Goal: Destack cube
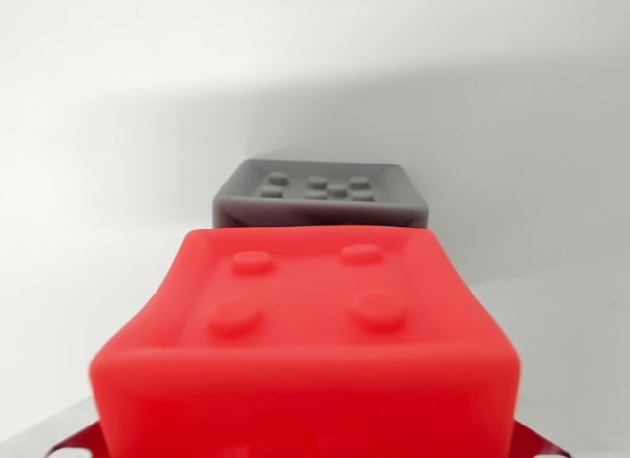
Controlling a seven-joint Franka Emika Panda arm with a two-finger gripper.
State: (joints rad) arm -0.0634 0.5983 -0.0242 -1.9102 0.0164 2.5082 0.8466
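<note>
A white surface (108, 281) fills the wrist view, pale and bare around the blocks, with a soft grey shadow spreading across its upper right part; the red cube (315, 350) is the largest thing in view, sitting low in the middle of the frame, close to the camera and blurred at its near edge, its top face carrying four raised round studs; behind it, higher in the frame, lies the grey cube (320, 197), smaller in view, its top showing a cluster of small studs; its lower part is hidden by the red cube, so whether the two touch cannot be told; thin red metal slivers (536, 443) peek out at the bottom corners; these are the gripper's fingers, closed on the red cube
</note>
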